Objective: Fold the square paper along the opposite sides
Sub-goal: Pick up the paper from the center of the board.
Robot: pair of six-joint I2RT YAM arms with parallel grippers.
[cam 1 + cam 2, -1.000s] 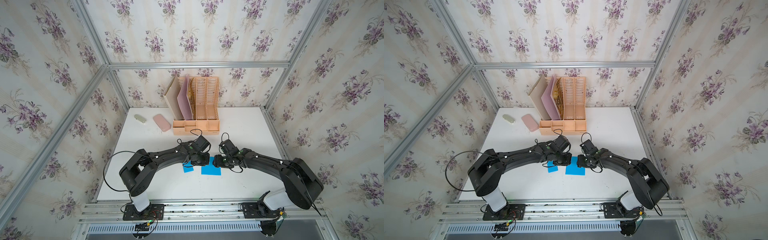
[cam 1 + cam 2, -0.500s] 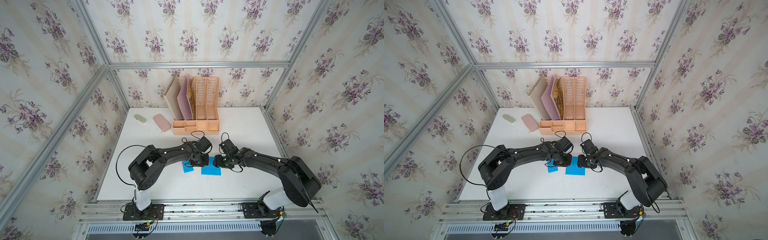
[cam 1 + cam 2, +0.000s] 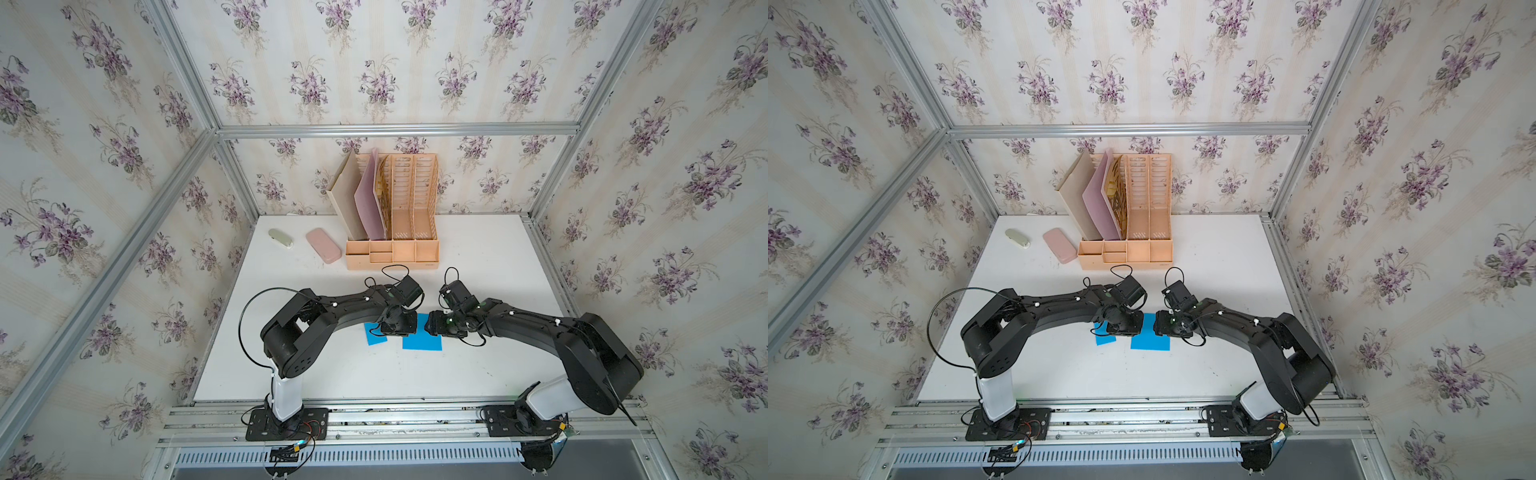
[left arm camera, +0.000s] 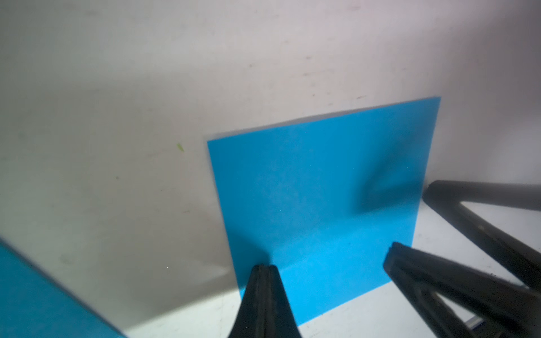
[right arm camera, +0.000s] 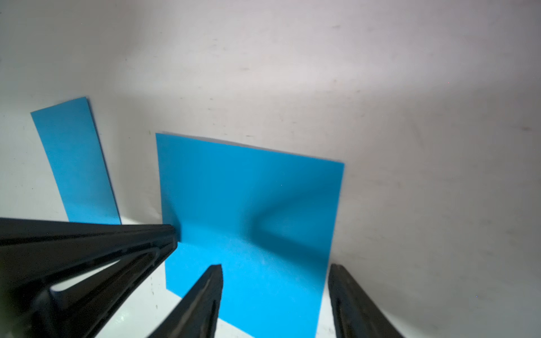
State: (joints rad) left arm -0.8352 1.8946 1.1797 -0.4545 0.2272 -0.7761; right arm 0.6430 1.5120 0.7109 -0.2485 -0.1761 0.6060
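Folding this cleanly comes down, as I read it, to one side pinning and the other lifting. My left gripper (image 4: 263,267) has its jaws pressed together, the tips resting on the square paper (image 4: 319,190) close to one side edge. I cannot tell whether they nip that edge or only bear down on it. I would use it as an anchor, pressing lightly so the sheet does not skate on the white table (image 3: 374,374). My right gripper (image 5: 276,267) stands open with nothing in it. I would bring it low, slip one finger under the edge nearest it and close gently. Then I would carry that edge in a shallow arc to the opposite edge, matching the corners before pressing the crease. Too hard a pinch would likely dent the sheet, and too quick a lift could drag it out from under the anchor.

In both top views a narrow blue strip (image 3: 375,334) lies at the left, just beside the left gripper and apart from the square paper. The square lies flat in the middle of the table, between the two wrists. In the right wrist view, one of the right fingers (image 5: 215,281) hangs over the sheet and its partner stands just past the side edge, so that edge runs between them. How high they stand above the paper I cannot tell.
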